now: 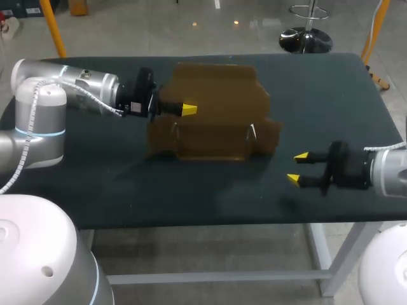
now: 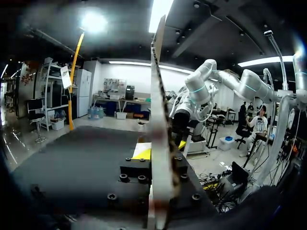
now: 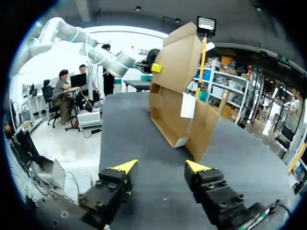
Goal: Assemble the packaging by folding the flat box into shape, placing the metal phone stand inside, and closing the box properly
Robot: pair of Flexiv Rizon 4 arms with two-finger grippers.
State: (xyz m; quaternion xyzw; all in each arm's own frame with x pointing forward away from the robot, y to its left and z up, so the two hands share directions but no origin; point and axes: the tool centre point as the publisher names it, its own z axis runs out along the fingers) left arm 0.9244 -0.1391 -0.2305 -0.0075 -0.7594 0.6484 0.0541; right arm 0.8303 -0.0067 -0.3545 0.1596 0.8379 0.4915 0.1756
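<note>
The box (image 1: pixel 216 108) is plain brown cardboard, with small white patches at its inner flaps. The table (image 1: pixel 191 197) has a dark, near-black green top. The left gripper (image 1: pixel 189 110) and right gripper (image 1: pixel 297 167) have black bodies and bright yellow tips. The left arm (image 1: pixel 38 114) is silver-white with a pale blue ring.
</note>
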